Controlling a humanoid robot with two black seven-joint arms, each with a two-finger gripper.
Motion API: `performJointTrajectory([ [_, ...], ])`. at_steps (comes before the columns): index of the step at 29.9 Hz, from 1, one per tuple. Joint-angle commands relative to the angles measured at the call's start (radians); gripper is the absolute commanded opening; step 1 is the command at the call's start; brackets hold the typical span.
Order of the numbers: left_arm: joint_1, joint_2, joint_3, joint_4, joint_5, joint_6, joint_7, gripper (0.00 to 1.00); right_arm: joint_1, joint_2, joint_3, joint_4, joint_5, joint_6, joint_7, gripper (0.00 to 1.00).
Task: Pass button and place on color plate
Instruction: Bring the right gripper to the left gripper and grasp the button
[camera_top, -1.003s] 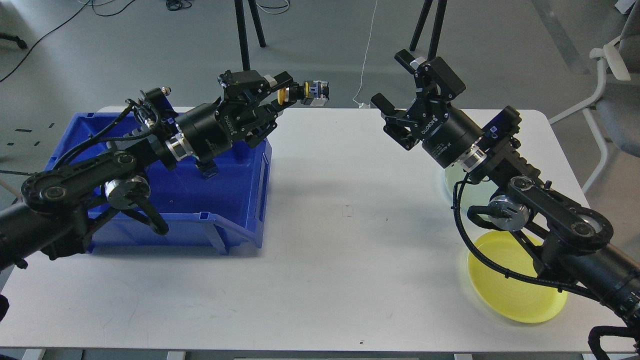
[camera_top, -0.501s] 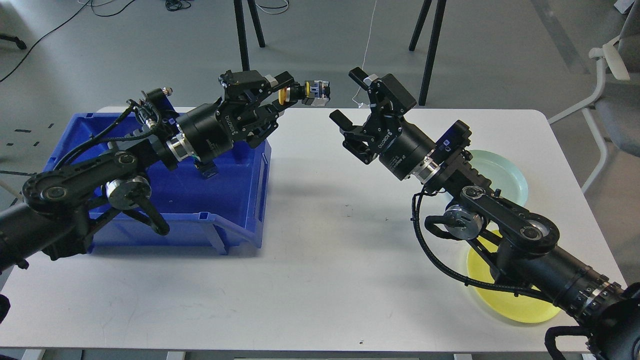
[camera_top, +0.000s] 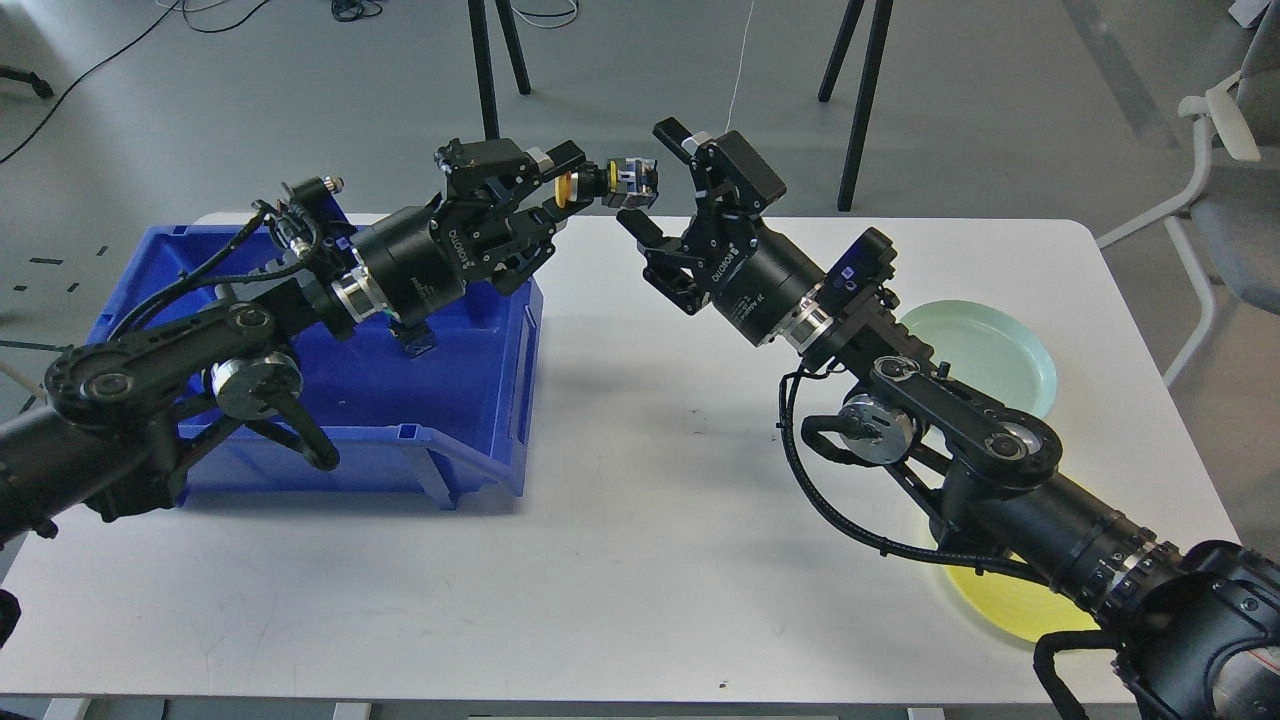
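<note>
My left gripper (camera_top: 572, 186) is shut on a button with a yellow cap and a grey-black body (camera_top: 612, 182), held up above the table's far edge. My right gripper (camera_top: 650, 180) is open, its two fingers spread just right of the button, one above and one below its body end, not closed on it. A yellow plate (camera_top: 1000, 600) lies at the front right, mostly under my right arm. A pale green plate (camera_top: 990, 350) lies behind it at the right.
A blue bin (camera_top: 480, 370) stands on the left of the white table (camera_top: 640, 520), under my left arm. Tripod legs stand on the floor behind the table. A chair is at the far right.
My right arm has swung left across the table, bringing its open gripper up to the button. My left gripper has held still with the button.
</note>
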Motion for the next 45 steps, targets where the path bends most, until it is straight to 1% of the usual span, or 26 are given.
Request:
performJointTrajectory([
  [1, 0.000, 0.000, 0.000, 0.000, 0.000, 0.000, 0.000, 0.09, 0.000, 0.000, 0.000, -0.002, 0.001, 0.000, 0.000, 0.99],
  [6, 0.000, 0.000, 0.000, 0.001, -0.001, 0.000, 0.000, 0.09, 0.003, 0.002, -0.021, -0.001, 0.001, -0.001, 0.000, 0.97],
  [12, 0.002, 0.000, 0.000, 0.001, -0.002, 0.000, 0.000, 0.09, 0.002, 0.008, -0.026, 0.001, 0.001, -0.029, 0.000, 0.90],
  [16, 0.002, 0.000, 0.000, 0.001, -0.002, 0.000, 0.000, 0.09, 0.002, 0.009, -0.026, 0.002, 0.001, -0.030, 0.000, 0.78],
  [22, 0.002, 0.000, 0.000, 0.004, -0.003, 0.000, 0.000, 0.09, -0.003, 0.009, -0.029, 0.011, 0.001, -0.030, 0.000, 0.56],
  [27, 0.002, -0.002, 0.000, 0.004, -0.003, 0.000, 0.000, 0.09, -0.006, 0.009, -0.047, 0.022, 0.001, -0.030, 0.000, 0.44],
  [31, 0.002, -0.002, 0.000, 0.003, -0.003, 0.000, 0.000, 0.09, -0.008, 0.009, -0.054, 0.024, 0.001, -0.040, 0.000, 0.25],
  [33, 0.002, -0.002, 0.000, 0.003, -0.002, 0.000, 0.000, 0.09, -0.008, 0.009, -0.052, 0.025, 0.001, -0.063, 0.000, 0.21],
  [35, 0.002, -0.002, 0.000, 0.004, -0.003, 0.000, 0.000, 0.09, -0.008, 0.009, -0.052, 0.025, 0.001, -0.078, 0.000, 0.19],
  [39, 0.002, -0.002, 0.000, 0.003, -0.003, 0.000, 0.000, 0.09, -0.008, 0.009, -0.052, 0.025, 0.001, -0.086, 0.000, 0.13],
  [43, 0.002, -0.002, 0.000, 0.004, -0.003, 0.000, 0.000, 0.09, -0.008, 0.009, -0.051, 0.025, 0.001, -0.096, 0.000, 0.10],
  [45, 0.002, -0.002, 0.000, 0.003, -0.002, 0.000, 0.000, 0.11, -0.008, 0.009, -0.052, 0.025, 0.001, -0.098, 0.000, 0.08],
])
